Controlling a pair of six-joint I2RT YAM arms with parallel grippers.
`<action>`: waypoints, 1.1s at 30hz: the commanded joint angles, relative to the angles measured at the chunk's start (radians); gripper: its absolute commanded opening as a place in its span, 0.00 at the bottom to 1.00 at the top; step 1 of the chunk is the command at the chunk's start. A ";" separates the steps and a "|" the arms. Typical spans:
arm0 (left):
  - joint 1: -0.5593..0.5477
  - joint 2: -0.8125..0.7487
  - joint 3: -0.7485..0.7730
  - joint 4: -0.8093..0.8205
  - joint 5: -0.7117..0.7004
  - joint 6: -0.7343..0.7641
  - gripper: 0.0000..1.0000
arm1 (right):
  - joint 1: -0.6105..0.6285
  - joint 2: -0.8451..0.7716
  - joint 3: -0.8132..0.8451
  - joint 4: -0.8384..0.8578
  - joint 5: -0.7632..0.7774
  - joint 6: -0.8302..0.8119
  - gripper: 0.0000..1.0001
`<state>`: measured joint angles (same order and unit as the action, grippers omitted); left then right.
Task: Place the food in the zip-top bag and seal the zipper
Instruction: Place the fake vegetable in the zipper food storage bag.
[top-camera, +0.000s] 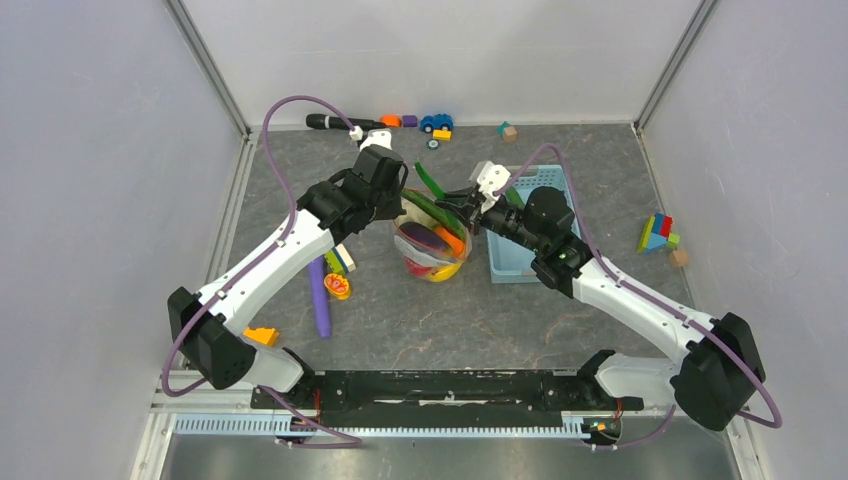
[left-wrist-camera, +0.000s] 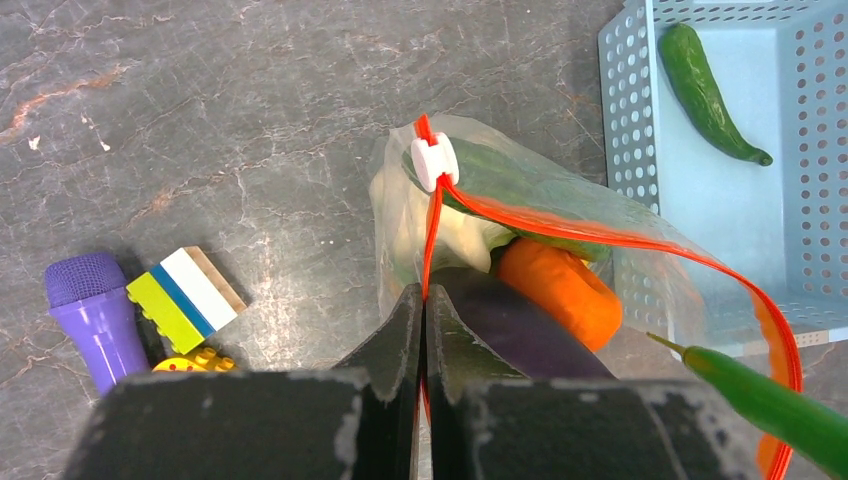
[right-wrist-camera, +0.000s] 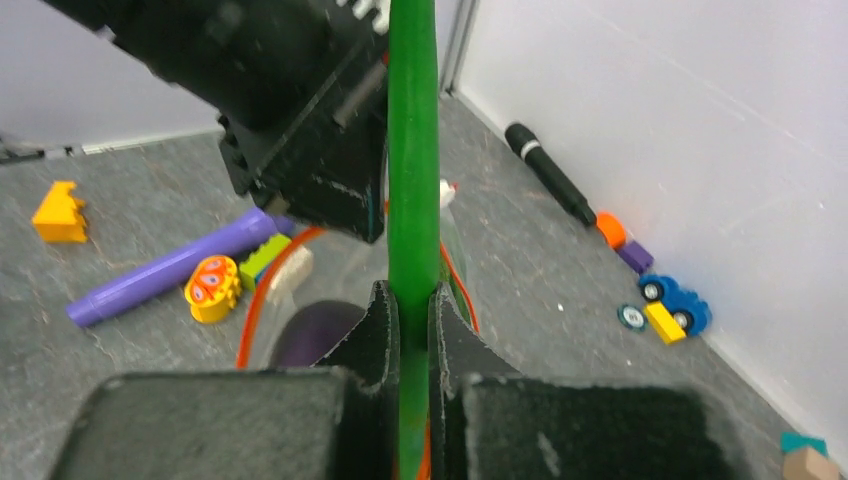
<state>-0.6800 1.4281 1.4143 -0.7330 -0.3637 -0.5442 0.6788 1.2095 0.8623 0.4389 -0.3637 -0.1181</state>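
Grey marbled table (top-camera: 480, 320), pale walls (top-camera: 450, 50); left fingers (left-wrist-camera: 400, 330) tight on zipper (left-wrist-camera: 600, 232), right fingers (right-wrist-camera: 372, 335) on green stick (right-wrist-camera: 412, 150).

My two arms reach out from the near edge and bend in toward each other, so my pincers nearly meet in the middle. My left gripper (left-wrist-camera: 424, 300) points down, and its two fingers are pressed tight on the zipper (left-wrist-camera: 430, 235). My right gripper (right-wrist-camera: 408, 305) is squeezed tight too. It pinches a long green piece (right-wrist-camera: 412, 150) that sticks out past its fingers.
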 joint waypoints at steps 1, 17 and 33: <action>0.005 -0.023 0.043 0.009 0.003 -0.042 0.04 | 0.003 -0.005 -0.012 -0.031 0.065 -0.057 0.06; 0.007 -0.027 0.041 0.017 0.017 -0.036 0.04 | 0.005 0.004 -0.014 -0.037 0.107 -0.062 0.45; 0.007 -0.121 -0.060 0.173 0.105 0.025 0.02 | 0.028 0.203 0.291 -0.235 -0.069 -0.094 0.48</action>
<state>-0.6792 1.3842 1.3838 -0.6907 -0.3058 -0.5556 0.6945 1.3716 1.0531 0.2703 -0.4046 -0.1940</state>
